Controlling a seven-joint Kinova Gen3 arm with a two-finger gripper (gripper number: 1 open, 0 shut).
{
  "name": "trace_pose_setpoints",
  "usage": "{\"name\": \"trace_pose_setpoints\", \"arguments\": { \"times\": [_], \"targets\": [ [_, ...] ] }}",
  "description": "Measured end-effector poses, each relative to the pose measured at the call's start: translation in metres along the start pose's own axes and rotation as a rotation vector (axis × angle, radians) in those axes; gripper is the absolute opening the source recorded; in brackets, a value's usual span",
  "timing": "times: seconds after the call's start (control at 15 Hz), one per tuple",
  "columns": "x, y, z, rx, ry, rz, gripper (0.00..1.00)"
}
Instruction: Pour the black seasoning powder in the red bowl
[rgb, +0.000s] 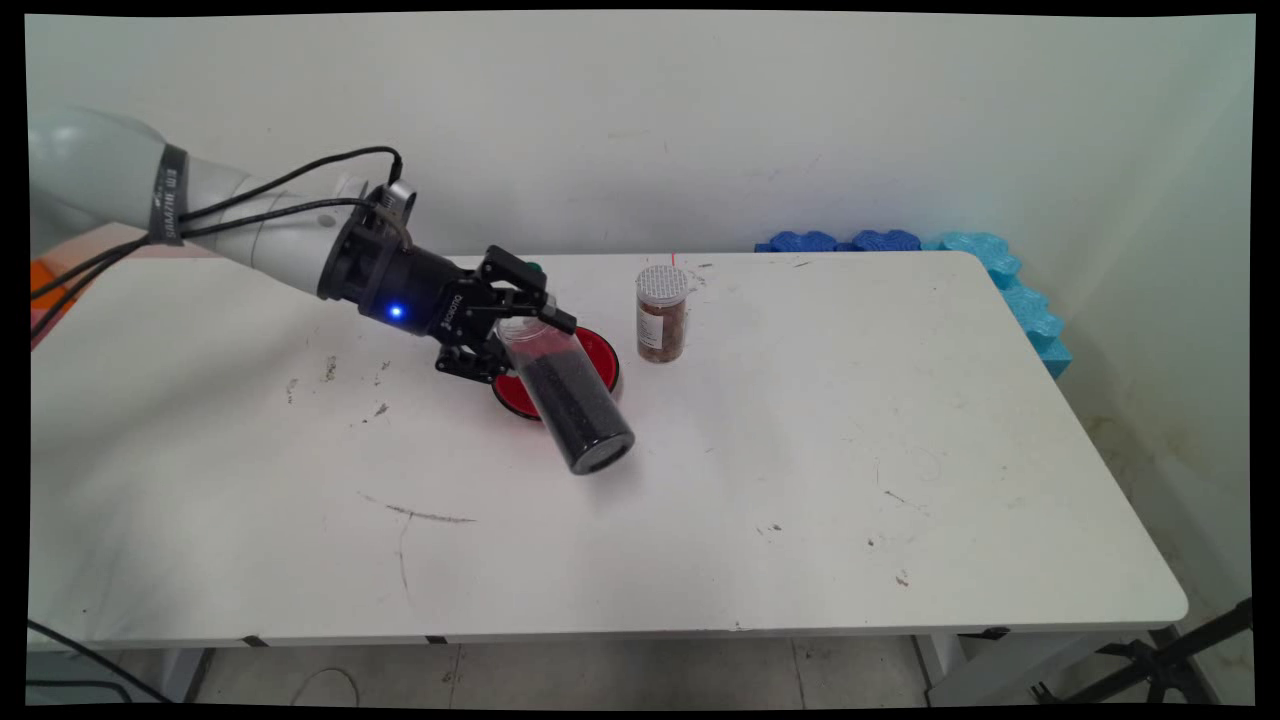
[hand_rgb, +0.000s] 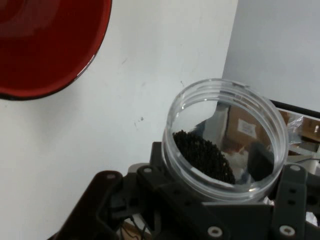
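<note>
Gripping clear jar (rgb: 565, 395) of black grains near open mouth, gripper (rgb: 520, 335) holds it tilted above red plate (rgb: 598, 352). Lidded spice jar (rgb: 661, 312) stands upright just beyond, on table (rgb: 800, 480).

Clear glossy plastic jar (rgb: 565, 395) with dark grainy contents; glossy red plate (hand_rgb: 47, 45); matt black hand (rgb: 510, 325); smooth white table (rgb: 800, 480), scuffed; blue foam (rgb: 1010, 280), bumpy.
</note>
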Motion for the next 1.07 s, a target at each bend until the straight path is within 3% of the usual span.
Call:
{"name": "trace_pose_setpoints", "arguments": {
  "times": [1.07],
  "targets": [
    [0.015, -0.004, 0.021, -0.032, -0.014, -0.253, 0.00]
  ]
}}
